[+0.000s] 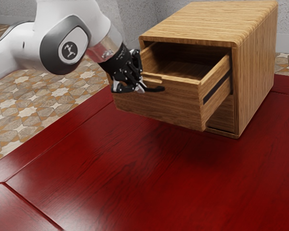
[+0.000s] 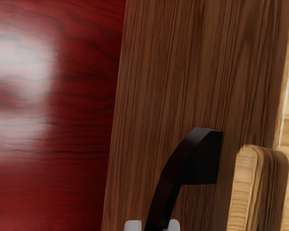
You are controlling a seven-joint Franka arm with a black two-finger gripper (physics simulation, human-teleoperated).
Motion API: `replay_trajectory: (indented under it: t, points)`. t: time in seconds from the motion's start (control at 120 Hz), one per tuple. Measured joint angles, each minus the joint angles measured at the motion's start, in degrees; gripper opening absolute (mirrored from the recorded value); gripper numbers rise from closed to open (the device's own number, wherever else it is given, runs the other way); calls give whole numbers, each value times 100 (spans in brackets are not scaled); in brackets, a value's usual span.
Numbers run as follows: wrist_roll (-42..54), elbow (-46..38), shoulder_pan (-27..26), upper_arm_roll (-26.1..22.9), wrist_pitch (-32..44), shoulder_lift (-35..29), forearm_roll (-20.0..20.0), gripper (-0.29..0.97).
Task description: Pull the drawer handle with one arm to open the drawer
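Wood-grained and light brown, the box-shaped cabinet stands on the glossy dark red wooden table, and its upper wooden drawer juts partway out toward the exterior view's left. The black two-finger gripper sits at the curved black bar handle on the drawer front; whether it clamps that handle I cannot tell.
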Motion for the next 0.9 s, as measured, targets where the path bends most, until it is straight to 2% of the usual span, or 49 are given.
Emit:
replay_trajectory:
  t: [0.517,0.8,0.9]
  points:
    - [-28,-1062,-30,-25,152,-902,-1,-11]
    - [-67,-1241,-47,-36,165,-1079,6,-11]
    - [-86,-1289,-45,-37,169,-1150,12,4]
